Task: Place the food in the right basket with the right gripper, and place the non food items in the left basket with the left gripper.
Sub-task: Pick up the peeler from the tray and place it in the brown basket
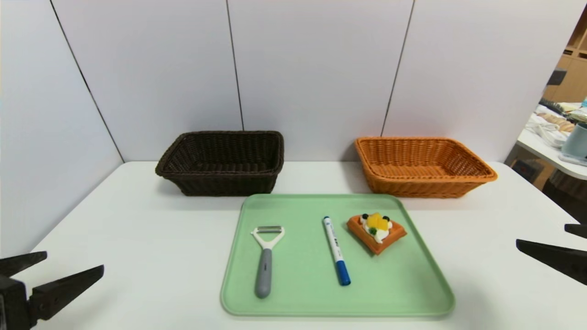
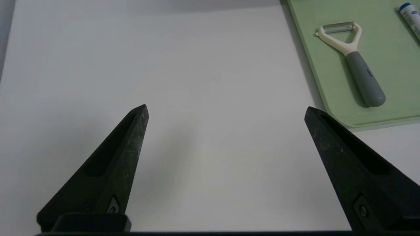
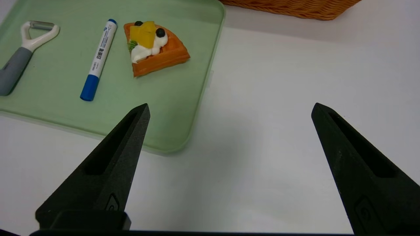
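Observation:
On a green tray [image 1: 412, 293] lie a waffle toy [image 1: 377, 232] with cream and fruit, a white marker pen [image 1: 336, 250] with a blue cap, and a white peeler [image 1: 266, 259] with a grey handle. Behind the tray stand the dark brown left basket [image 1: 222, 161] and the orange right basket [image 1: 422, 166], both with nothing in them. My left gripper [image 1: 73, 263] hovers open at the table's near left corner, over bare table [image 2: 226, 109]. My right gripper [image 1: 541, 236] hovers open at the near right, just off the tray's corner [image 3: 229, 108]. The waffle [image 3: 154, 47], pen [image 3: 98, 59] and peeler [image 2: 352, 55] lie ahead of the fingers.
The white table [image 1: 137, 238] is walled by grey panels at the back and left. Beyond its right edge stands another desk [image 1: 557, 137] with clutter. Bare table lies on both sides of the tray and between the two baskets.

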